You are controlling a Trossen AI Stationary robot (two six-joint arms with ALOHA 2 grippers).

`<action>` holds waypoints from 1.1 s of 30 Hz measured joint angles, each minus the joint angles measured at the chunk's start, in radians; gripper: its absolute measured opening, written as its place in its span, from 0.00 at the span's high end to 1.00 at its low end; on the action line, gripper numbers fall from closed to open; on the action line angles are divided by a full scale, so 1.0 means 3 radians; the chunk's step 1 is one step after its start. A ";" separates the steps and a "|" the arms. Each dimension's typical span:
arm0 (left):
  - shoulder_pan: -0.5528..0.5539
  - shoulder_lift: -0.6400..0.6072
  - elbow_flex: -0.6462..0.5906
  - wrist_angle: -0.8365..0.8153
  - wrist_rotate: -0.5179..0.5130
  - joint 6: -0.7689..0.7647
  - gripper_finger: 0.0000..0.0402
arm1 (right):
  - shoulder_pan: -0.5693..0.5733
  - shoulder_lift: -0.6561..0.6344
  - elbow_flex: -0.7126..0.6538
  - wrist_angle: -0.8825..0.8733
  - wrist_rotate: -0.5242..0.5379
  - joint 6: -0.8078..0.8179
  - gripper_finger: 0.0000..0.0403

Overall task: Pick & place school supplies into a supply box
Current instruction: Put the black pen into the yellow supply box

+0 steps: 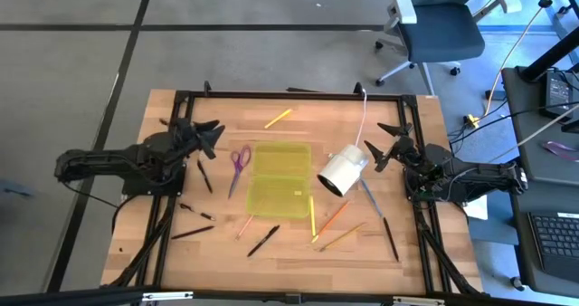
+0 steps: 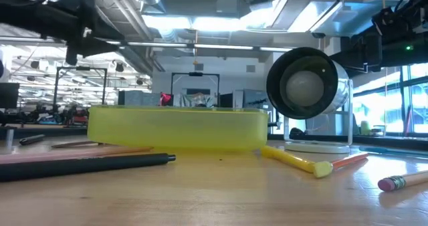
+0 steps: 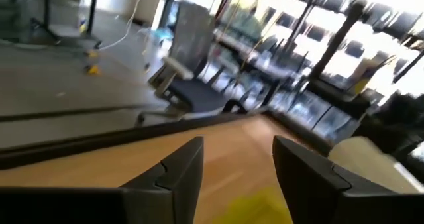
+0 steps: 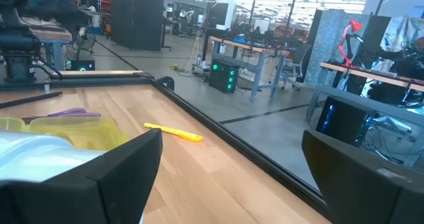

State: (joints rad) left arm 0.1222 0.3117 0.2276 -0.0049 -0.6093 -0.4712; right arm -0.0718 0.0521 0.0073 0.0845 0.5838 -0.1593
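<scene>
The yellow-green supply box (image 1: 279, 181) (image 2: 177, 129) lies flat at the table's middle. Purple-handled scissors (image 1: 239, 161) lie left of it, and a yellow marker (image 1: 279, 118) (image 4: 173, 132) lies toward the far edge. Pens and pencils are scattered on the wood: black ones (image 1: 262, 241) (image 2: 87, 164), an orange one (image 1: 333, 215), a yellow one (image 1: 312, 215) and a blue-grey one (image 1: 371, 197). My left gripper (image 1: 213, 138) (image 3: 235, 171) hovers open, left of the scissors. My right gripper (image 1: 378, 148) (image 4: 232, 171) hovers open, right of the white cylinder. Neither holds anything.
A white cylinder on a cord (image 1: 344, 170) (image 2: 309, 85) stands just right of the box, between it and my right gripper. A dark frame (image 1: 289, 95) borders the table. An office chair (image 1: 434, 25) stands beyond the far edge.
</scene>
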 joint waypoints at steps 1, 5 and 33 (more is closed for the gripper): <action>0.0034 0.0176 0.0117 -0.0094 0.0013 -0.0044 0.57 | 0.0000 0.0000 0.0000 0.0000 0.0000 0.0000 0.10; 0.0219 0.0836 0.0698 -0.0908 0.0175 -0.0400 0.57 | 0.0000 0.0000 0.0000 0.0002 -0.0001 0.0051 0.10; 0.0761 0.2288 0.1712 -0.4123 0.1529 -0.2459 0.59 | 0.0000 0.0001 0.0000 0.0001 -0.0003 0.0258 0.10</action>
State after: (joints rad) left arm 0.3506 0.9981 0.7411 -1.2417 -0.1508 -1.2089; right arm -0.0718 0.0524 0.0073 0.0849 0.5831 -0.0818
